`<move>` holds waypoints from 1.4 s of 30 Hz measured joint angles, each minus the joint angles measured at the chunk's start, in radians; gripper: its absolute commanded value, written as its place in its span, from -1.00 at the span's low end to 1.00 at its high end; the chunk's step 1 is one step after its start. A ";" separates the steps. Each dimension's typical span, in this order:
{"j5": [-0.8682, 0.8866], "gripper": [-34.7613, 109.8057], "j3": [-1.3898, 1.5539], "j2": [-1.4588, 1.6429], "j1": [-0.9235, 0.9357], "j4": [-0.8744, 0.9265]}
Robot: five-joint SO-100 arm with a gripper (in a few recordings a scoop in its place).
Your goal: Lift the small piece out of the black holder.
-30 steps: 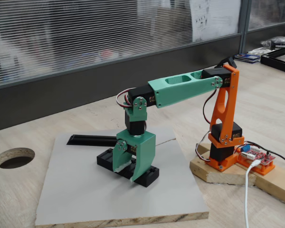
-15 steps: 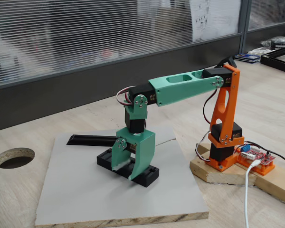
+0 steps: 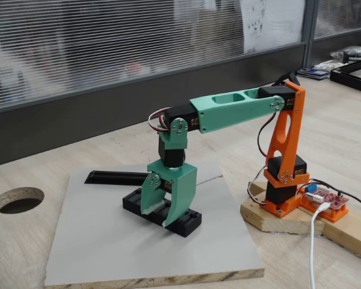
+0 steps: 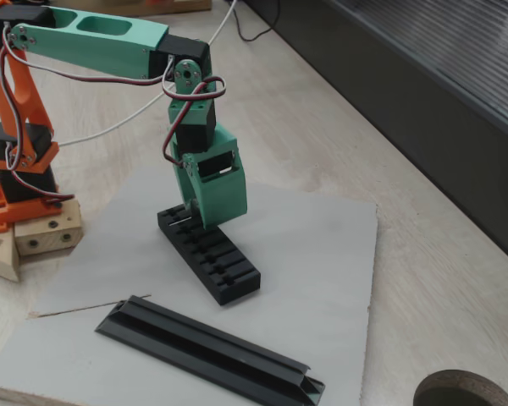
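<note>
The step in hand looks like the reach for the piece: the gripper [image 3: 163, 212] hangs nose-down over the holder [image 3: 186, 223], its tips just above the slotted top, towards the end of the block that lies nearest the arm's base.

In a fixed view the holder [image 4: 223, 269] lies on the grey board [image 4: 322, 254], running from about 10 o'clock to 4 o'clock, and the gripper [image 4: 210, 222] covers its 10 o'clock end. The long rail [image 4: 212, 348] lies well apart, at 6 o'clock of the holder, and plays no part.

The jaws stand about half open, with a clear gap at the tips. A pale fleck shows at the lower edge of the moving finger in a fixed view, but it is too small to be sure what it is; nothing is held yet. Most of the slots that show carry no pale sliver, and the piece is most likely in a slot close by the gripper.

Once the piece is caught, the next move calls for a straight rise, kept square to the slot so the sliver does not bind or slip. Before that, the tips need to go down over the slot.
</note>
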 measured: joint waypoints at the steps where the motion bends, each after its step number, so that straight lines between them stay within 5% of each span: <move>1: 0.000 0.05 0.000 0.000 0.000 0.000; 10: 0.000 -0.18 0.000 0.000 0.000 0.000; 33: 0.000 -0.21 0.000 0.000 0.000 0.002; 42: 0.002 -0.46 0.000 0.000 0.000 -0.008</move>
